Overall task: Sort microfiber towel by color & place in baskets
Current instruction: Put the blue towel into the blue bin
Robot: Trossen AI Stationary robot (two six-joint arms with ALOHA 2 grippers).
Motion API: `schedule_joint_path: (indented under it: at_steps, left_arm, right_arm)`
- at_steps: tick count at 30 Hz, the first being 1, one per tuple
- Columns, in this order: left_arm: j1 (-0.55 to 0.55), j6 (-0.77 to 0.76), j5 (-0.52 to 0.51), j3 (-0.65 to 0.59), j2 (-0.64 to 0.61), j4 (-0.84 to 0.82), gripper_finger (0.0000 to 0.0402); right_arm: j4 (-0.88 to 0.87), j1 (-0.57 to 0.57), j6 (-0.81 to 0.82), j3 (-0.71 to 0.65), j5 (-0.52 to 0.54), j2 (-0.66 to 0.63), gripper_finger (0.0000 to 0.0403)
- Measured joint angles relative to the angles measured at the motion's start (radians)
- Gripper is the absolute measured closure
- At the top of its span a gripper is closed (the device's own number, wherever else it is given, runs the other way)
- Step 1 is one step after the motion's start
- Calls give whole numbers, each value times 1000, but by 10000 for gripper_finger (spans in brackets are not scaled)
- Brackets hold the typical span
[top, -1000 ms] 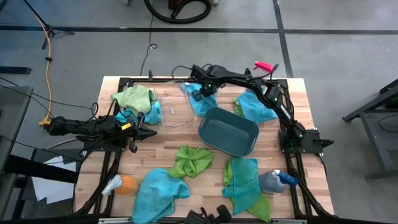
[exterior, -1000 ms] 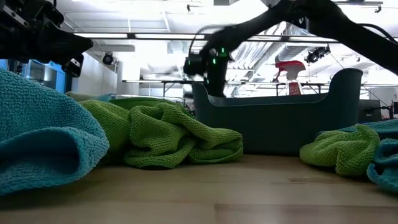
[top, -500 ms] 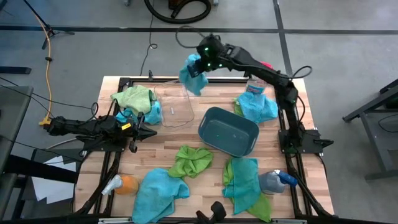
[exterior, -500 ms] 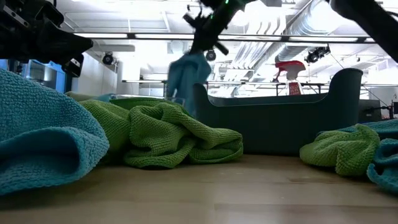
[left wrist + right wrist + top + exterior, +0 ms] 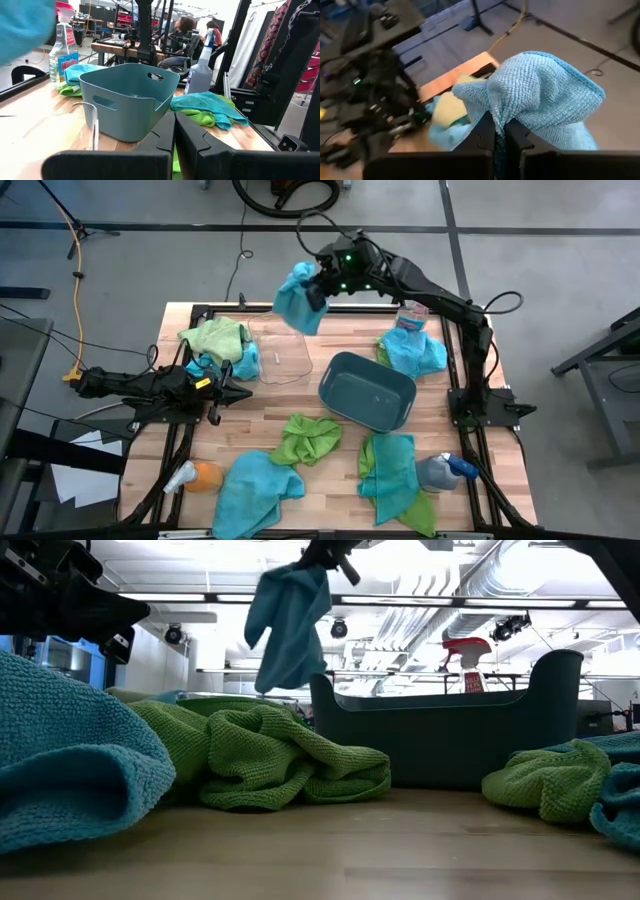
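the right tool pinches a blue towel, hanging over the tabletop's far edge. the teal basket lies toward the middle, nearer the right arm; the clear basket sits just below. the left tool, pressed together, waits at the left edge.

In the low view the right tool is cut off by the top edge above its blue towel.

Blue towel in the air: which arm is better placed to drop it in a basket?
Right. The right gripper is shut on the blue towel, raised near the clear basket. The left gripper rests shut and empty.
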Motion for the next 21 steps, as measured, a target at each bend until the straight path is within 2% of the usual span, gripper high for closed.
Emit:
schedule_joint_path:
  at_steps: [3,9,12,16,21]
  left_arm:
    - [0,0,0,0,0,0,401]
    - [0,0,0,0,0,0,401]
    - [0,0,0,0,0,0,401]
    - [0,0,0,0,0,0,401]
    - [0,0,0,0,0,0,401]
  right_arm:
    - [-26,30,-12,-1,11,-5,402]
    - [-166,101,-97,-3,134,-85,402]
    - [-227,133,-117,-68,184,-157,403]
    - [-172,176,-96,-289,218,-340,403]
    - [55,241,-10,-663,230,-621,403]
